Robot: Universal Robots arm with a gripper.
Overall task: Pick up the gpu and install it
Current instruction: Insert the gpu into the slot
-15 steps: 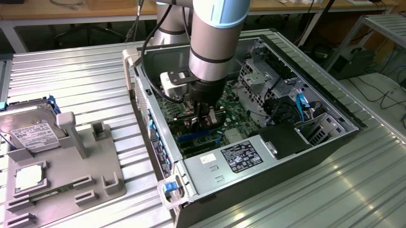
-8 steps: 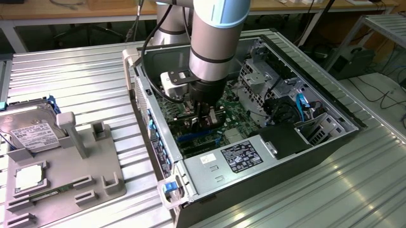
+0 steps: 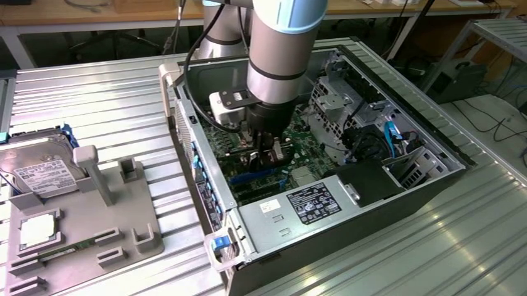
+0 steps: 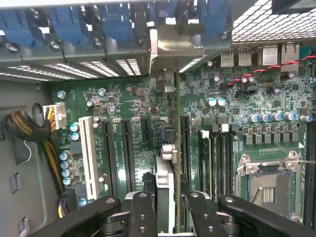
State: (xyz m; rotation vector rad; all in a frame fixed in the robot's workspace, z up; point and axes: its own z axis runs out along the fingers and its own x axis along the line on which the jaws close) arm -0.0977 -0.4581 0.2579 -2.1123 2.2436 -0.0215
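My gripper, fingers clamped on the gpu, which stands edge-on over the motherboard inside the computer case. Beneath my fingers, black expansion slots flank the card on one side, memory slots and CPU socket on the other. Ahead, blue bracket latches; farther aside, a cable bundle.

A robotics lab: metal bench, open computer case, desks behind.
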